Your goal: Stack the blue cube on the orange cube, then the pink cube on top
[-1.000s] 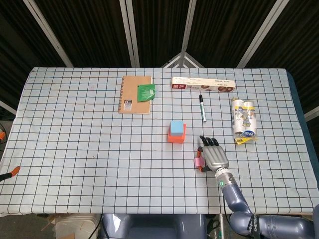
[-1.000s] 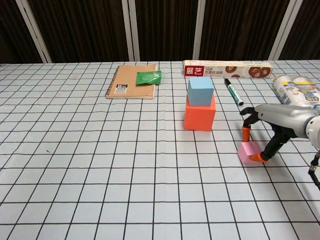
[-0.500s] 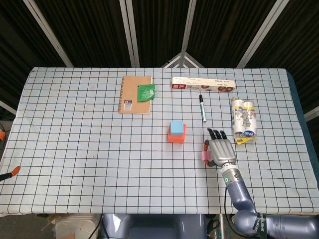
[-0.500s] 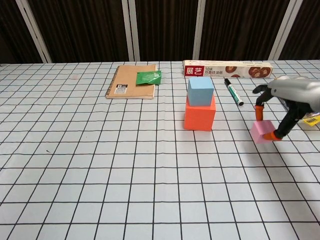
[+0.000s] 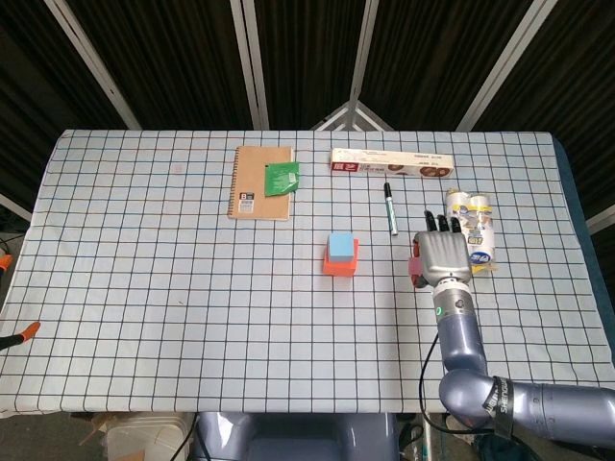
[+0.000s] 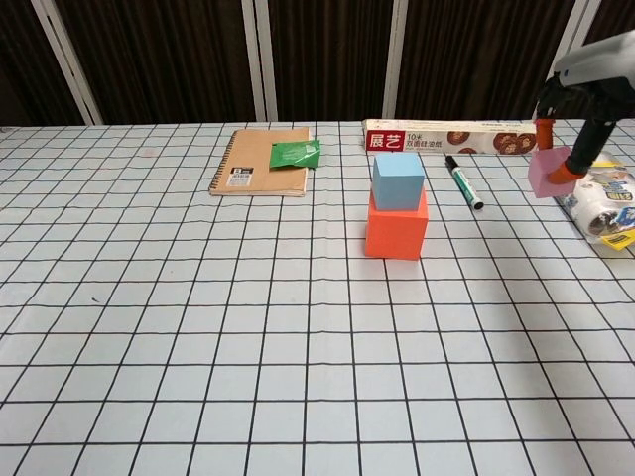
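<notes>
The right hand (image 6: 580,84) pinches the pink cube (image 6: 545,173) between orange-tipped fingers, up off the desk (image 6: 198,327), to the right of the stack. The blue cube (image 6: 397,181) sits on the orange cube (image 6: 396,230) near the desk's middle. The head view mostly hides the pink cube, which seems tilted.
</notes>
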Robot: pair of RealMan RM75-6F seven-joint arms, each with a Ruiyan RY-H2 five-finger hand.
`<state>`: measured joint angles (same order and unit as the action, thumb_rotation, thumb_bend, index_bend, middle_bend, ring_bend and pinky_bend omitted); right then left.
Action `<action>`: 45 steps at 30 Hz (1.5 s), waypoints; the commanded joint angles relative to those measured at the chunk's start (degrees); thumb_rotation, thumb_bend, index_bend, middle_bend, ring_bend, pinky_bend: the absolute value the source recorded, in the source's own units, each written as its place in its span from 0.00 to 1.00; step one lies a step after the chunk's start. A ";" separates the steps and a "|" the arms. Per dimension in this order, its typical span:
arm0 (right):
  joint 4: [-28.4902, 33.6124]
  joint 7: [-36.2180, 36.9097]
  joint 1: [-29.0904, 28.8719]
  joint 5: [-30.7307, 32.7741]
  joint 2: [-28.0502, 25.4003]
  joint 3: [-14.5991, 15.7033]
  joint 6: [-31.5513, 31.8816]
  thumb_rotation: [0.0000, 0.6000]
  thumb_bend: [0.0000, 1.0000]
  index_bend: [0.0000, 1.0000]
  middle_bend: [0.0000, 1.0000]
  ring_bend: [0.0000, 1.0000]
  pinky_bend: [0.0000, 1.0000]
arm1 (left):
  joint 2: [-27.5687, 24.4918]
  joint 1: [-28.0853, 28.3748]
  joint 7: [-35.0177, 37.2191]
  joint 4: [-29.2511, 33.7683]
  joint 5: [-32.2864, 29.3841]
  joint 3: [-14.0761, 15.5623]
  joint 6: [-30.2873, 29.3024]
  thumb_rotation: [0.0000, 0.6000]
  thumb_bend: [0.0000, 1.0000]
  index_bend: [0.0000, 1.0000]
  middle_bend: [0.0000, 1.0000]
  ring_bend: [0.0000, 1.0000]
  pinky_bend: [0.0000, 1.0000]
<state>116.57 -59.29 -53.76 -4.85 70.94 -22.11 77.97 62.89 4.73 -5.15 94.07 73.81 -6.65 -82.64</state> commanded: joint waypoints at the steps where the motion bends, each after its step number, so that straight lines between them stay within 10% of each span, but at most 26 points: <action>1: 0.27 -3.12 -5.09 6.28 0.92 -3.88 1.40 1.00 0.32 0.51 0.00 0.00 0.00 | -0.07 0.07 0.14 -0.04 0.00 0.01 0.19 1.00 0.12 0.07 0.00 0.00 0.00; 17: -11.24 -8.93 -19.23 18.12 10.37 -10.77 3.71 1.00 0.32 0.51 0.00 0.00 0.00 | -0.28 0.10 2.83 -1.48 1.18 -0.23 -0.30 1.00 0.12 0.07 0.00 0.00 0.00; 45: -20.88 -10.52 -23.19 20.82 15.41 -11.82 -0.03 1.00 0.32 0.51 0.00 0.00 0.00 | -0.29 0.21 2.54 -1.29 1.00 -0.15 0.02 1.00 0.12 0.07 0.00 0.00 0.00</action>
<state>95.75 -69.77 -76.89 15.95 86.29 -33.96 77.92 62.60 4.94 -2.60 92.78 74.81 -6.80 -82.62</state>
